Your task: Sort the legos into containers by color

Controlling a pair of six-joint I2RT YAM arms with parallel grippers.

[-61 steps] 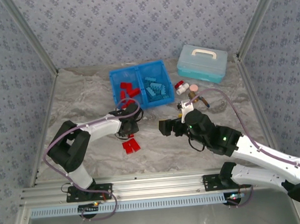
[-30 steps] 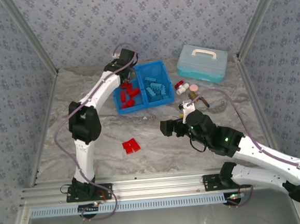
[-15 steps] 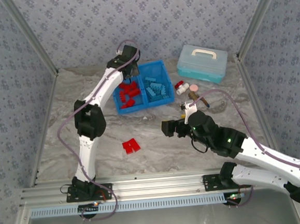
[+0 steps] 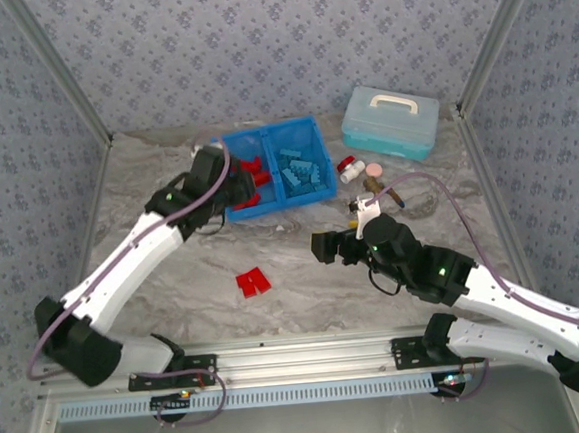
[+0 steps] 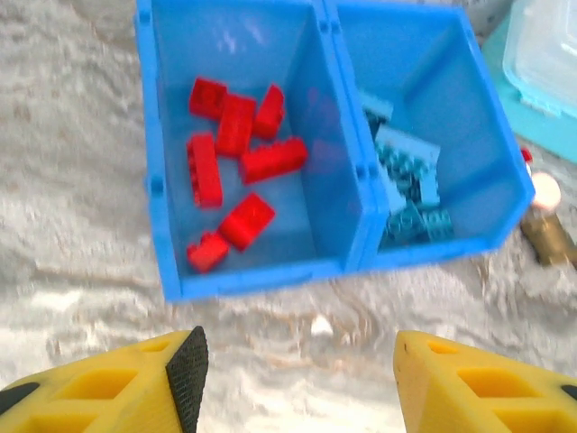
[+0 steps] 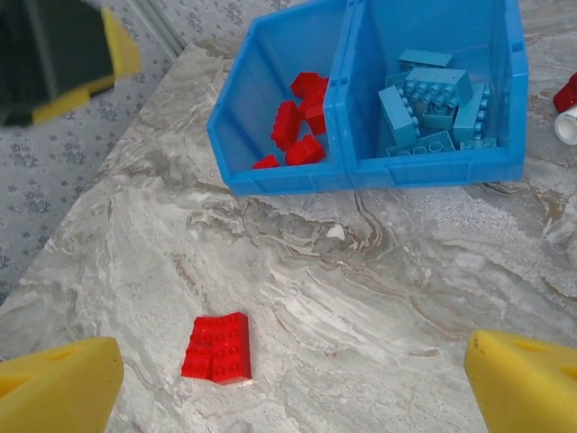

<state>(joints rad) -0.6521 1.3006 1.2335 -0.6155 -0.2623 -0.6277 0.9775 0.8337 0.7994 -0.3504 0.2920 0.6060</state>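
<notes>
The bright blue bin (image 4: 263,129) stands at the table's back middle. Its left compartment holds several red legos (image 5: 239,171), its right one several light blue legos (image 5: 406,180). My left gripper (image 4: 239,190) hovers open just in front of the bin's left compartment, empty, with the bin's front wall (image 5: 261,280) ahead of its yellow fingers (image 5: 108,392). Two red legos (image 4: 253,282) lie side by side on the marble, nearer the arms. My right gripper (image 4: 319,246) is open and empty, to the right of those red legos (image 6: 216,347), with the bin (image 6: 288,180) beyond them.
A pale teal lidded case (image 4: 390,120) stands right of the bin. Small red, white and pink bottle-like items (image 4: 356,169) lie between the case and my right arm. Patterned walls close the table on three sides.
My left arm has risen from low over the marble in front of the bin to a high spot before its left compartment. The right arm has barely moved.
</notes>
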